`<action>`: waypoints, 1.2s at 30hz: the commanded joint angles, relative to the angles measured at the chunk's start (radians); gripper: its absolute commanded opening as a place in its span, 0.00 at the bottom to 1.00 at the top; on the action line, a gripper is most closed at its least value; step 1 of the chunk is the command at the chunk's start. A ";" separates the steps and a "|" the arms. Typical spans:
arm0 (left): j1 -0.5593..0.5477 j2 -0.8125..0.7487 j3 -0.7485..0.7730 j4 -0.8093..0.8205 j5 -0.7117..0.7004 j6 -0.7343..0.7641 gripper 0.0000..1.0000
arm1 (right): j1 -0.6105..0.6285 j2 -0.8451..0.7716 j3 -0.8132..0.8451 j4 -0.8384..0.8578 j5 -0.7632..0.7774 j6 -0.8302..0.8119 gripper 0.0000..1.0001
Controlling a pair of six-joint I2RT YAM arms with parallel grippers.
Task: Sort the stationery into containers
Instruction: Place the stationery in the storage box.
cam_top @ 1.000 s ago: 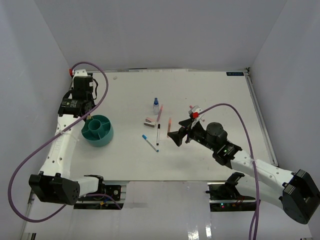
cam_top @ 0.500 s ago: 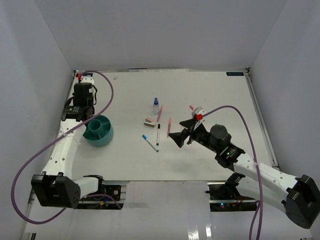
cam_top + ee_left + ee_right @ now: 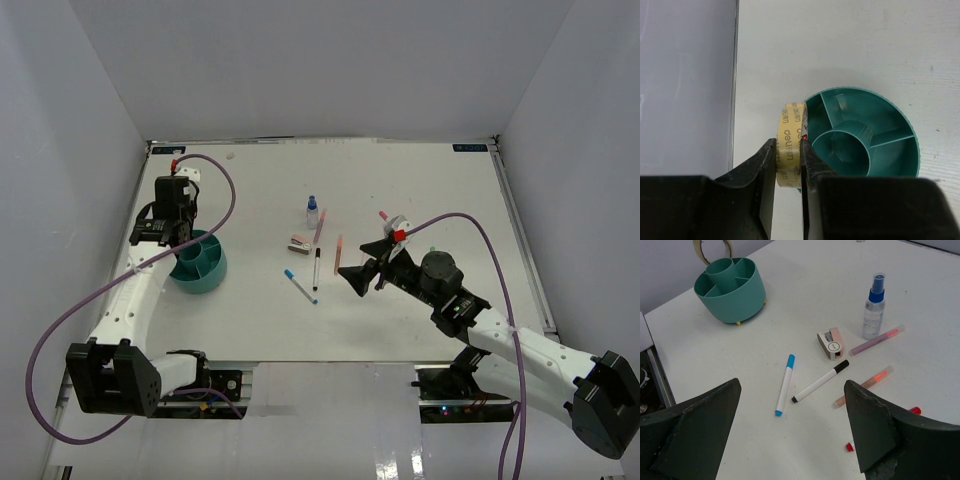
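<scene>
Tan tape roll (image 3: 788,120), pinched on edge between the left gripper's (image 3: 788,150) narrowed jaws, hangs at the teal cup's (image 3: 890,160) rim, on the side away from the pens (image 3: 819,382) and not yet over any compartment. The step in hand looks like the drop-off. The roll needs carrying inward over a section wide enough to take it, then releasing. The right gripper (image 3: 792,385), jaws spread and empty, hovers above the pens and a bottle (image 3: 873,307).
</scene>
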 commanded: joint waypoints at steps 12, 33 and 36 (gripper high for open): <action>0.008 -0.030 -0.038 0.035 0.008 0.009 0.27 | 0.004 -0.008 -0.010 0.061 -0.008 -0.004 0.90; 0.008 -0.058 0.035 0.039 0.010 -0.091 0.69 | 0.002 0.017 0.010 0.024 0.018 -0.008 0.90; 0.008 -0.081 0.078 0.026 0.103 -0.201 0.81 | 0.002 0.044 0.042 -0.022 0.073 -0.007 0.90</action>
